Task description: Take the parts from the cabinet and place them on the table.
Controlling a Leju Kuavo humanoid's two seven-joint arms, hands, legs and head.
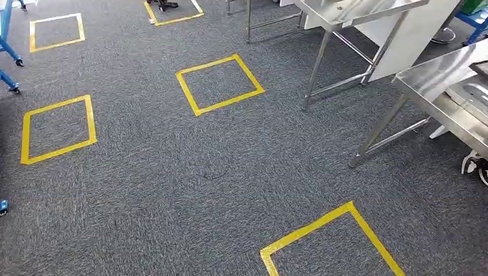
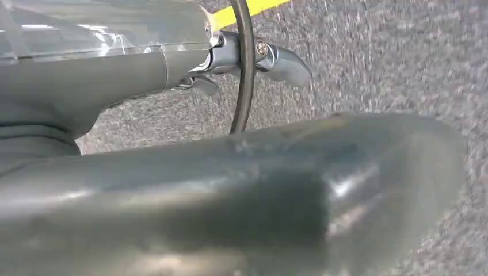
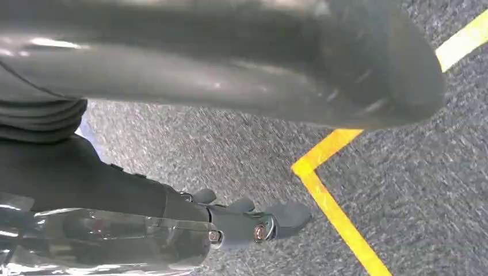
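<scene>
The risk here is mostly in the walking and the reach that follows, I judge. Both arms hang down over the grey carpet [image 1: 172,190], which is marked with yellow tape squares [image 1: 230,102], near and far. If the robot stops off its mark, it may stand skewed to the cabinet and come at the parts from a bad angle. The steel table [image 1: 437,80] on the right has thin legs reaching out over the carpet, and a second steel table [image 1: 345,12] stands farther back. A turn taken too near either could knock a leg or an arm against them.

The left hand [image 2: 218,172] is spread. Its thick thumb lies well apart from the darker fingers [image 2: 282,62], with bare carpet showing between them and nothing held. A thin black cable [image 2: 246,69] loops just beside those fingers; it could snag on a shelf edge during a reach. The right hand [image 3: 201,63] is also spread and empty, its fingers [image 3: 288,215] hanging over a corner of yellow tape.

Something clear and glossy lies along the back part of each hand's fingers; I cannot tell what it is.

Where the cabinet and its parts stand I cannot tell from here, so their look and how they would handle cannot be judged. Some grey and dark things lie on the near steel table, but I cannot tell whether they are parts, so the stage of the task is unclear.
</scene>
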